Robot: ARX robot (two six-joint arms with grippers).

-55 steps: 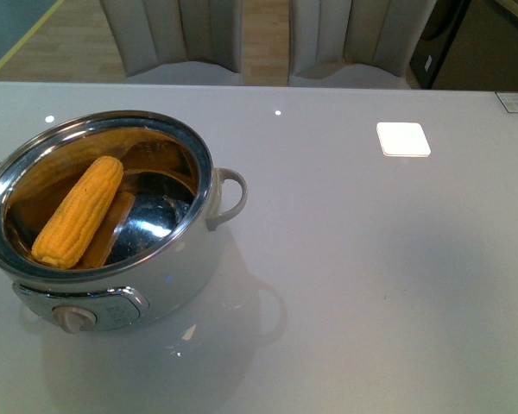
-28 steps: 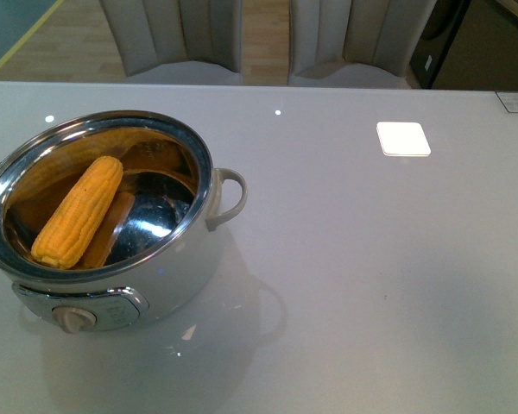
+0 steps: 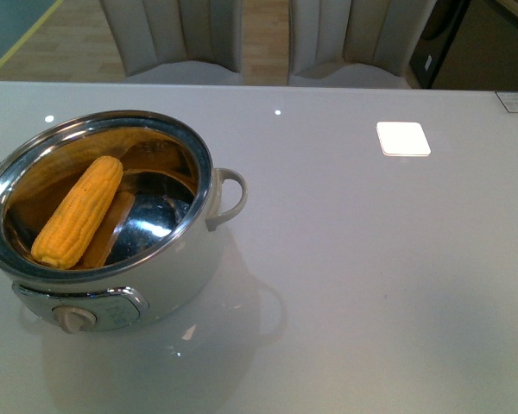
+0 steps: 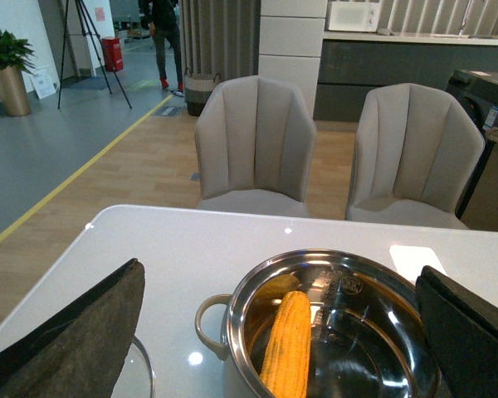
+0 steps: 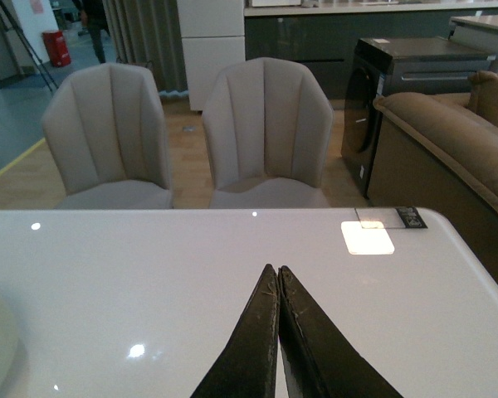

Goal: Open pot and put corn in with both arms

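Steel gleams from the inner bowl of the pot (image 3: 168,285), which stands uncovered near the left edge of the table (image 3: 371,276), toward its front. The corn (image 3: 78,210) lies inside it, slanted against the bowl's left wall, thick end toward the front, tapered end toward the back, and its yellow is mirrored on the metal around it. On the pot's white front panel sits a cream knob (image 3: 74,318), and a loop handle (image 3: 229,197) sticks out on its right side.

From the left wrist camera the pot (image 4: 232,377) appears between the two dark pads (image 4: 83,332) of the left gripper (image 4: 282,340), which are spread wide with nothing between them; the corn (image 4: 287,344) shows upright in that picture, inside the bowl. A thin curved metal rim shows on the table just beside one pad, but what it belongs to cannot be told.

Further right the glossy table is bare white, with a bright square patch of light (image 3: 403,139) near its back right corner. The right gripper (image 5: 277,286) hovers over this part, its fingers (image 5: 253,348) pressed together with nothing held.

Beyond the far edge stand two grey chairs (image 5: 266,124).
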